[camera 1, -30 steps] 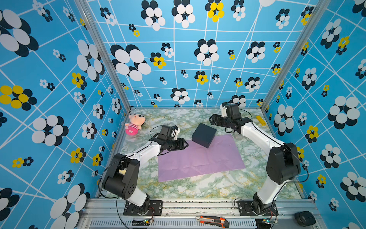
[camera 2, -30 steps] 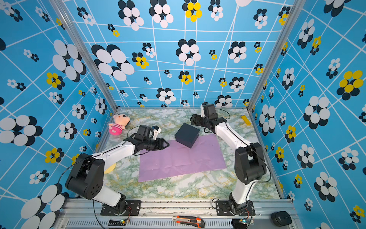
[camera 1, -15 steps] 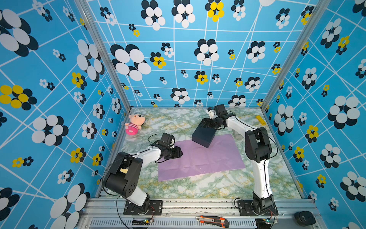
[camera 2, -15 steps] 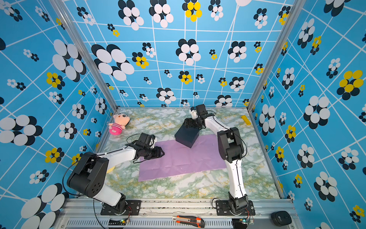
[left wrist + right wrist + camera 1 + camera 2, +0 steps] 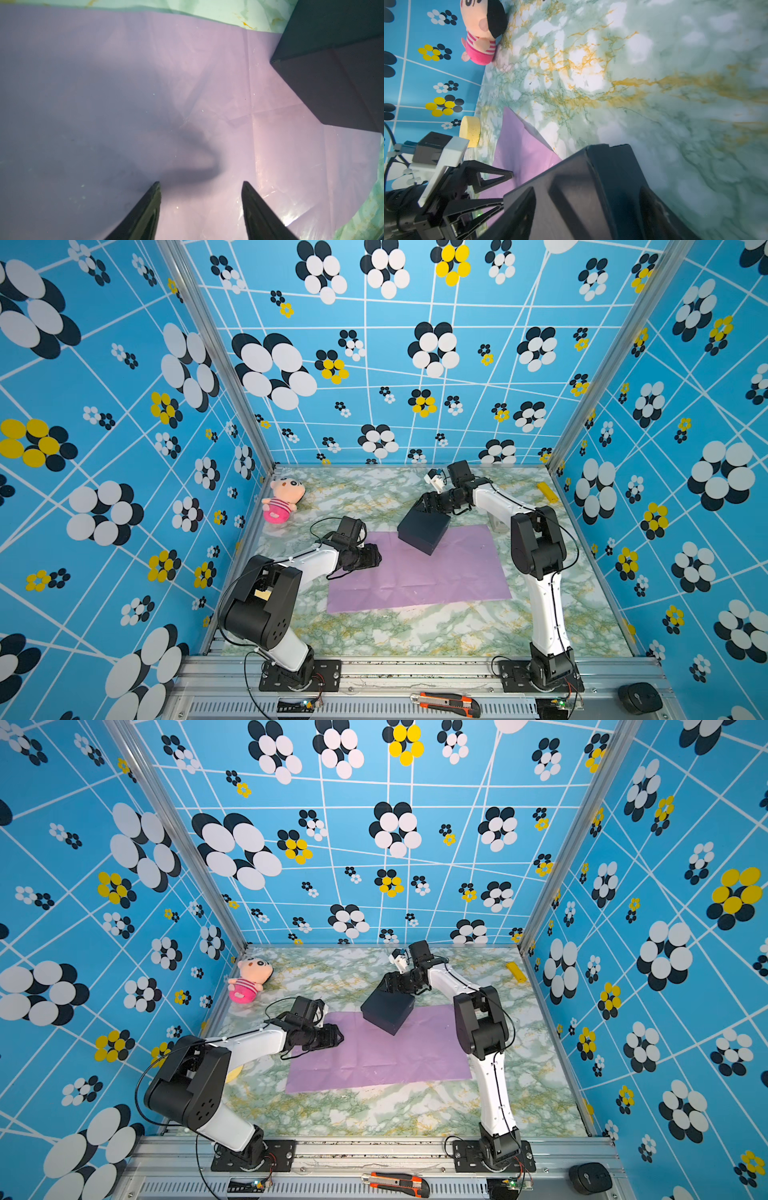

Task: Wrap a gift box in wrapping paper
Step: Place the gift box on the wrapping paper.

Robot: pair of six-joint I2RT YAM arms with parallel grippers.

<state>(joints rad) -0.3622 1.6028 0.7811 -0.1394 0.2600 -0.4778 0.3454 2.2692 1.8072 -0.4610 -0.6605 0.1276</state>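
At far edge of wrapping paper (image 5: pixel 436 576), gift box (image 5: pixel 424 531) sits between right gripper (image 5: pixel 431 508) jaws (clamped or not, can't tell); left gripper (image 5: pixel 201 182), jaws apart and empty, hovers over paper's left edge.

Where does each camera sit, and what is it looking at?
Top views: high at the front, looking down on table, left arm, right arm, gift box, wrapping paper.
Left wrist: on its arm, facing the paper; left gripper open.
Right wrist: on its arm, facing the box and table beyond; right gripper astride the box.
Shared: both wrist views show box and paper.
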